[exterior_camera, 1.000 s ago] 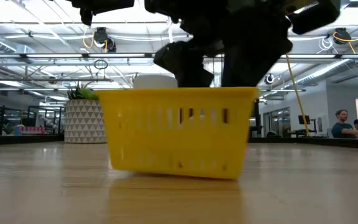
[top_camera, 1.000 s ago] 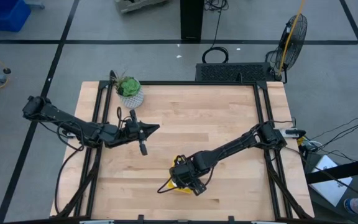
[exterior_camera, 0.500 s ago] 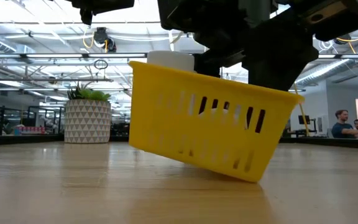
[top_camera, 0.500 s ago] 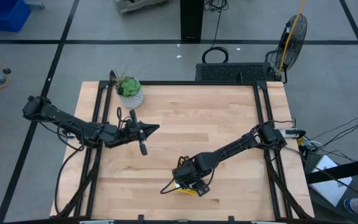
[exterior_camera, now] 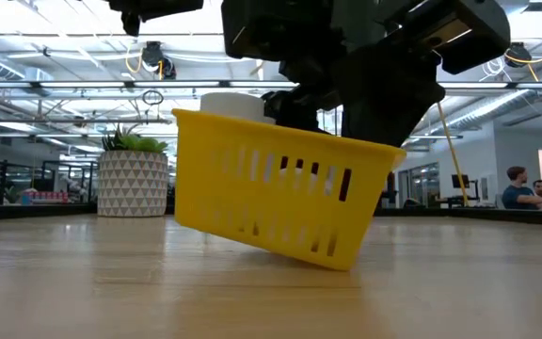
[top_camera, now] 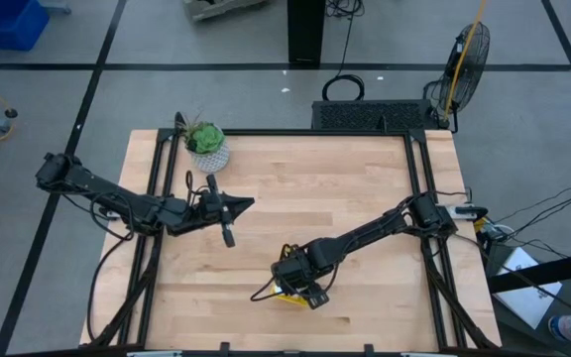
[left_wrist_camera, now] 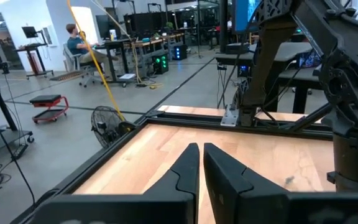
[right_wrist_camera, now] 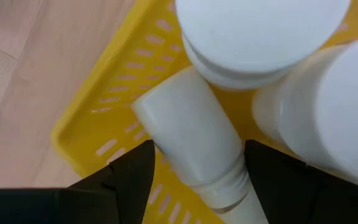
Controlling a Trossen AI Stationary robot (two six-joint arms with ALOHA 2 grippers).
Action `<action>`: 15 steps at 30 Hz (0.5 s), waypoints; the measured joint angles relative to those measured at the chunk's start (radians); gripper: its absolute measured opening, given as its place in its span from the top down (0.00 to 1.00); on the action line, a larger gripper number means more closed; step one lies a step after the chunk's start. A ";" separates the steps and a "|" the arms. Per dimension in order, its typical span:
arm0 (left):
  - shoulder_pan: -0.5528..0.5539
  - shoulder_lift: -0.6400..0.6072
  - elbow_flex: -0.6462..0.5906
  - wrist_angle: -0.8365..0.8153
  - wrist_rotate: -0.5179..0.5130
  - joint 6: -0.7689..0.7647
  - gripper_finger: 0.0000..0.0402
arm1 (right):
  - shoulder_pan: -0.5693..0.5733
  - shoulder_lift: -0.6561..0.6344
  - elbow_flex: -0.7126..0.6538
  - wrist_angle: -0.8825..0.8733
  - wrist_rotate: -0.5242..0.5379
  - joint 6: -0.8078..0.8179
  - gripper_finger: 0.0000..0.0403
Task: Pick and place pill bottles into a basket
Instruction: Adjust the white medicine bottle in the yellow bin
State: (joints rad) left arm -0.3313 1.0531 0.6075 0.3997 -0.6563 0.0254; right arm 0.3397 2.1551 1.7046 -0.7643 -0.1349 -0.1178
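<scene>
The yellow basket (exterior_camera: 271, 198) stands tipped near the table's near edge. Its left end is off the table and its lower right corner (exterior_camera: 332, 264) rests on the wood. It also shows in the high view (top_camera: 282, 296). My right gripper (top_camera: 295, 283) reaches down into it and is part open around a white pill bottle (right_wrist_camera: 191, 137). Two more white bottles (right_wrist_camera: 260, 31) (right_wrist_camera: 328, 112) stand in the basket beside that one. One bottle top (exterior_camera: 233, 102) rises above the rim. My left gripper (top_camera: 246, 204) is shut and empty above the table's left middle. My right gripper has the pill bottle between its two fingers (right_wrist_camera: 132, 177), on the bottle's sides near its ridged end (right_wrist_camera: 219, 177). The fingers come from above and lie along the bottle. The bottle slants inside the basket, its flat far end (right_wrist_camera: 151, 106) toward the slotted yellow wall.
A white patterned plant pot (top_camera: 207, 149) stands at the table's far left corner and also shows in the low view (exterior_camera: 132, 179). Bare wood lies between the arms. People sit in the room beyond (exterior_camera: 520, 184).
The basket stood flat on the table a second ago. Its left end has since lifted while its lower right corner stayed down. It was tipped more steeply half a second ago and has come partway down. My right gripper stayed inside the basket.
</scene>
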 joint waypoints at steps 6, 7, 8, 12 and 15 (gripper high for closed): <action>0.000 -0.001 0.000 0.042 0.000 0.042 0.97 | 0.000 0.000 0.000 -0.013 0.004 0.001 0.40; 0.000 -0.001 0.000 0.049 0.000 0.046 0.98 | 0.000 0.002 0.000 -0.014 0.004 0.001 0.40; 0.000 -0.001 0.000 0.056 0.000 0.051 0.99 | -0.003 0.011 0.002 -0.008 0.002 0.001 0.40; 0.000 -0.001 0.000 0.068 0.000 0.056 0.98 | -0.012 0.034 0.003 -0.004 -0.033 0.001 0.40; 0.000 -0.001 0.000 0.068 0.000 0.056 0.94 | -0.014 0.045 0.002 -0.006 -0.053 0.001 0.40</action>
State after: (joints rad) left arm -0.3313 1.0523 0.6079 0.4681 -0.6567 0.0818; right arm 0.3256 2.1998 1.7069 -0.7701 -0.1877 -0.1169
